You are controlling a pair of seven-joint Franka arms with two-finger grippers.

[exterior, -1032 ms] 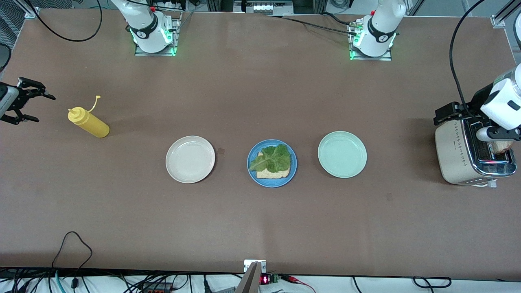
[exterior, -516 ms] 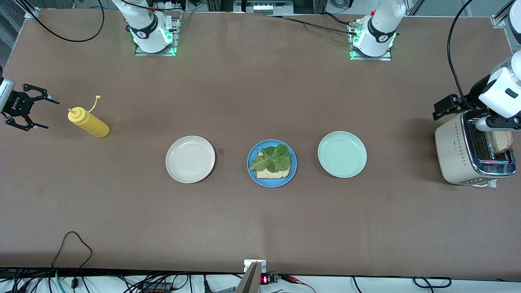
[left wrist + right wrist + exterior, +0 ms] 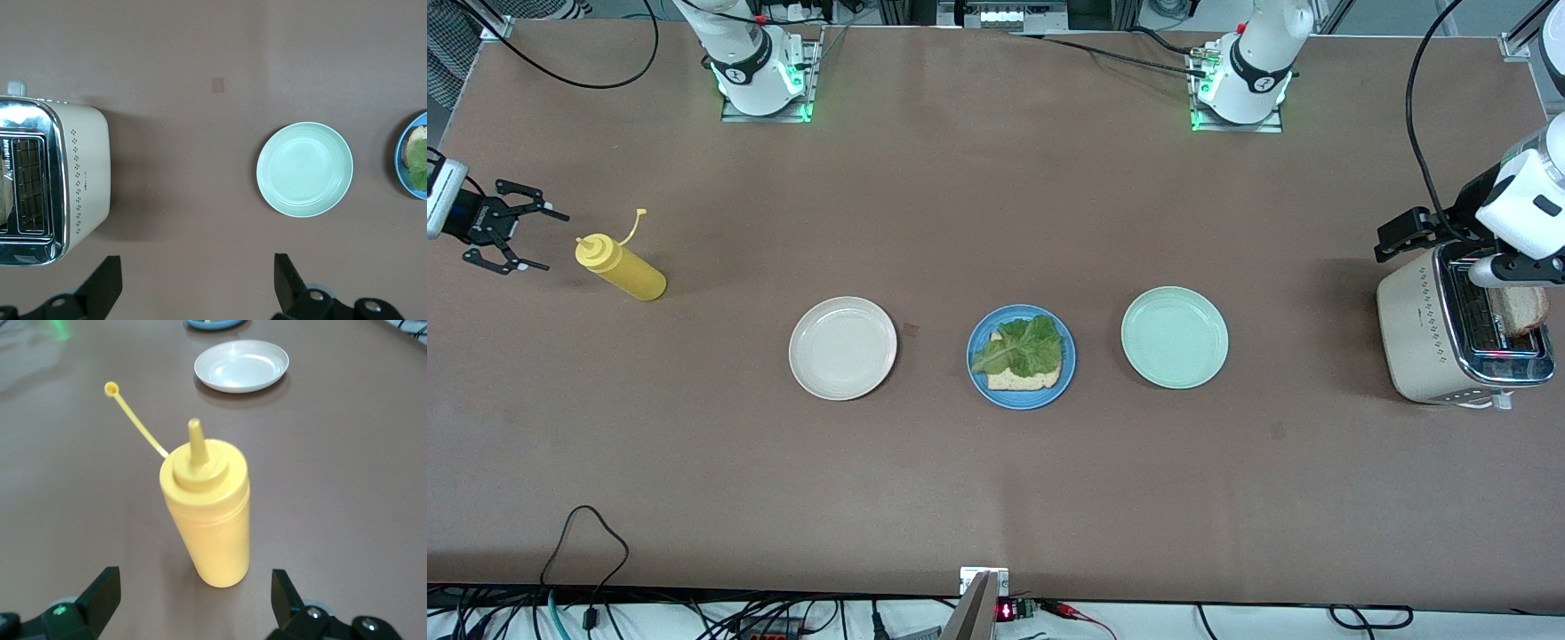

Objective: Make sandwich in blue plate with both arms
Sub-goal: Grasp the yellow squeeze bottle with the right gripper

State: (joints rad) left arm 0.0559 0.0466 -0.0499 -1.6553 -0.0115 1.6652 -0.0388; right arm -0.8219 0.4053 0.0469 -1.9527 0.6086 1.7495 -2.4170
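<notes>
I see a glossy blue plate (image 3: 1021,396) holding speckled tan bread (image 3: 1024,380) under green lettuce (image 3: 1018,347), a cream-white plate (image 3: 842,348), a mint-green plate (image 3: 1174,337), a yellow bottle (image 3: 620,268), a cream toaster (image 3: 1427,342) with dotted perforations, all on a brown table (image 3: 996,489)

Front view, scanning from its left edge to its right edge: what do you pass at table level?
Right end effector → yellow squeeze bottle → cream-white plate → blue plate → mint-green plate → toaster.
</notes>
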